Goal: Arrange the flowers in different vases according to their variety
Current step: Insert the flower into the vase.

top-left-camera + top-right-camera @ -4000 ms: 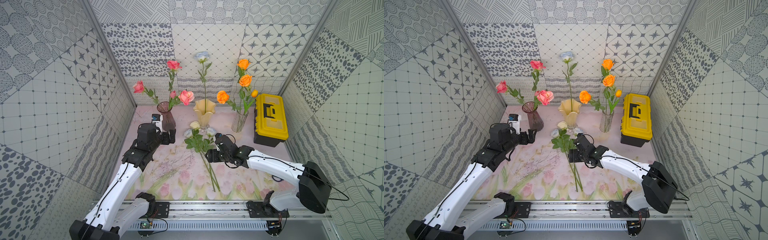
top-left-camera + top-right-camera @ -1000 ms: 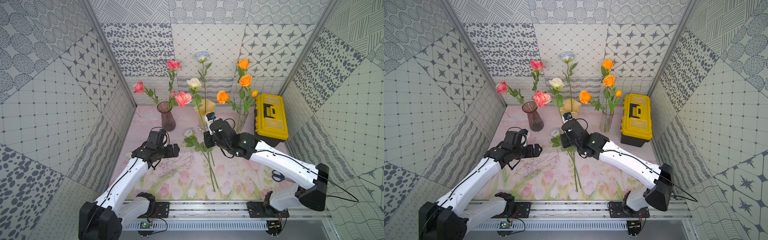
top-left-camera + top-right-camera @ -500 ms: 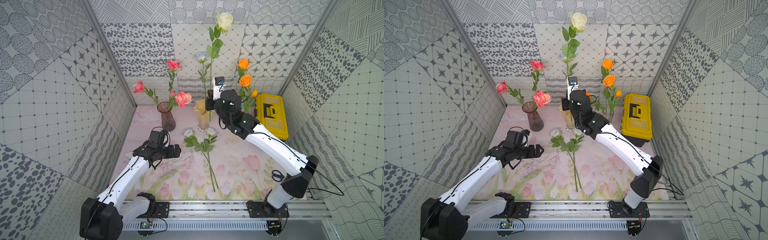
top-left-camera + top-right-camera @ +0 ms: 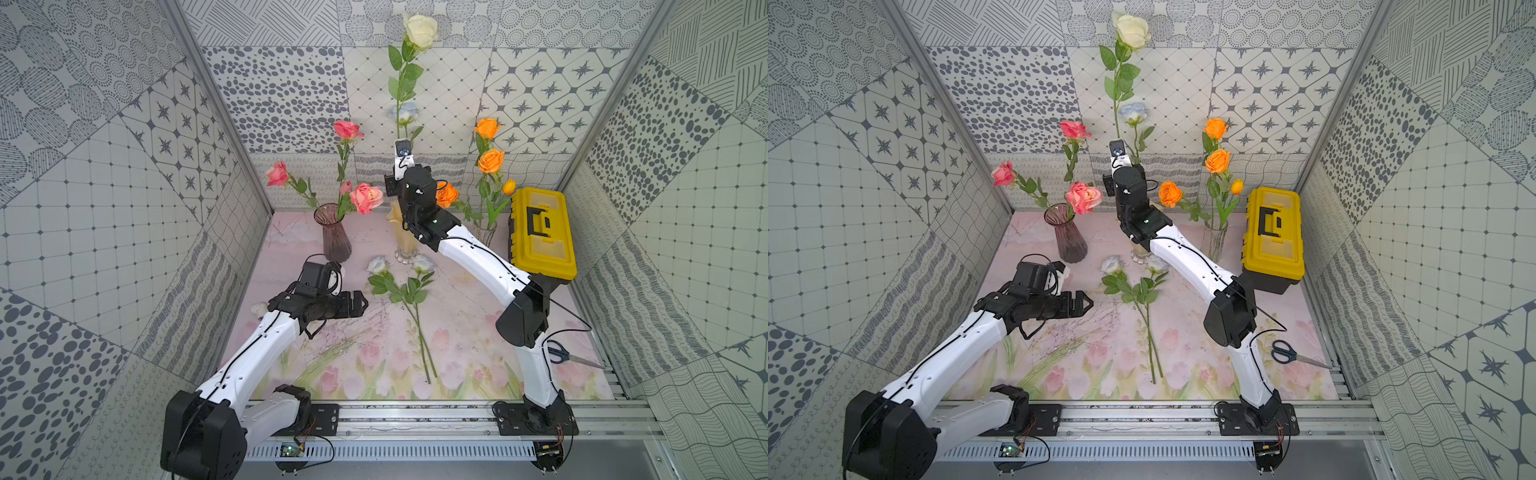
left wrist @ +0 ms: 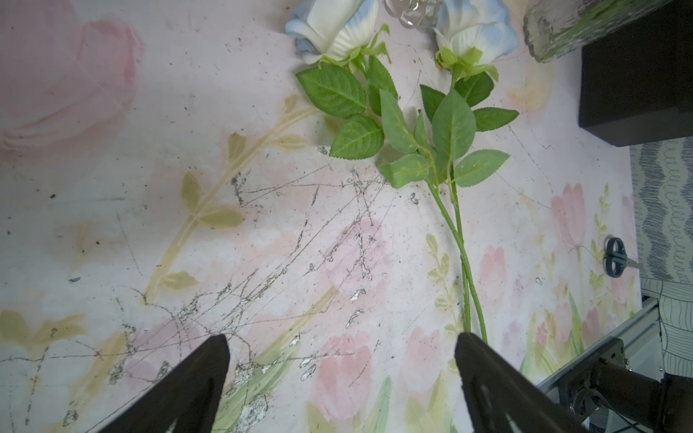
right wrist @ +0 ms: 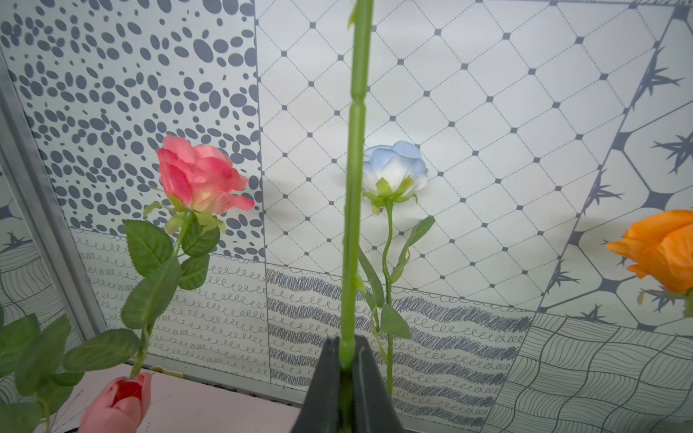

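Observation:
My right gripper (image 6: 347,348) is shut on the lower stem of a white rose (image 4: 420,30), which it holds upright and high above the cream-yellow vase (image 4: 405,245). That vase, mostly hidden by the right arm, holds a pale-blue rose (image 6: 393,168). Pink roses (image 4: 365,198) stand in the purple vase (image 4: 336,237). Orange roses (image 4: 491,160) stand in the clear vase (image 4: 484,235). Two pale-blue roses (image 5: 333,30) (image 5: 474,32) lie side by side on the mat. My left gripper (image 5: 341,345) hovers open and empty over the mat, left of their stems.
A yellow-and-black toolbox (image 4: 542,230) stands at the right, close behind the right arm's elbow. Scissors (image 4: 559,353) lie at the mat's front right. Patterned walls close in the back and both sides.
The right arm has lifted the white rose from the mat to high above the cream-yellow vase. The left arm has drawn back from the purple vase toward the mat's middle, still open.

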### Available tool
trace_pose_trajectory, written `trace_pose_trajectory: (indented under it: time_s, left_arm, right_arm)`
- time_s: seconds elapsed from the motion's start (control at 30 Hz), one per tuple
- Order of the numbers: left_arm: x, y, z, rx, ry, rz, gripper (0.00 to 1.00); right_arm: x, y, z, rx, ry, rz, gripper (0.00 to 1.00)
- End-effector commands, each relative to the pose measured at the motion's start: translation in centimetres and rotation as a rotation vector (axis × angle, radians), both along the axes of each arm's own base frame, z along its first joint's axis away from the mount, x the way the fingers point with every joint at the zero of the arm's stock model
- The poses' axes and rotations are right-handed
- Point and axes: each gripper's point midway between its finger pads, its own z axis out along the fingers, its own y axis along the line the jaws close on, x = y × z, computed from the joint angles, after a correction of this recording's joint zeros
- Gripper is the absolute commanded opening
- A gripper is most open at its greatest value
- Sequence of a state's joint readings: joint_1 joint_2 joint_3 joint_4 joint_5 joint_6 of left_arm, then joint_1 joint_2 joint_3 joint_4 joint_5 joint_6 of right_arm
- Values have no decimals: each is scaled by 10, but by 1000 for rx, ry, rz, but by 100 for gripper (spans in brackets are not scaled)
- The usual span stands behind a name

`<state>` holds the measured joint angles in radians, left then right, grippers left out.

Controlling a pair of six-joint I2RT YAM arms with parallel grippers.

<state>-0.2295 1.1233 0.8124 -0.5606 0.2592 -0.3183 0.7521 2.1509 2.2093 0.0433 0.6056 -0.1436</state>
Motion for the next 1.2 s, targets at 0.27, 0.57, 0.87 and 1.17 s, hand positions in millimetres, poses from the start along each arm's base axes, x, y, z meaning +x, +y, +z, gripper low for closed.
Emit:
trace_pose_trajectory:
  time_s: [0.27,0.57,0.87,1.17]
  left_arm:
    - [-2,-7,2,-36,2,-24,99]
    - [-2,-6,2,-30,0,-20,99]
    - [-3,-7,1,-24,1,-24,99]
    - [-4,-8,1,-24,1,-30,99]
  right_arm:
    - [-8,-17,-15,25,16,-66,63]
    - [-48,-26,-8,48,43,5,72]
    - [-110,-29,-21,25,170,117,73]
    - [-183,-44,-76,19,394,256,71]
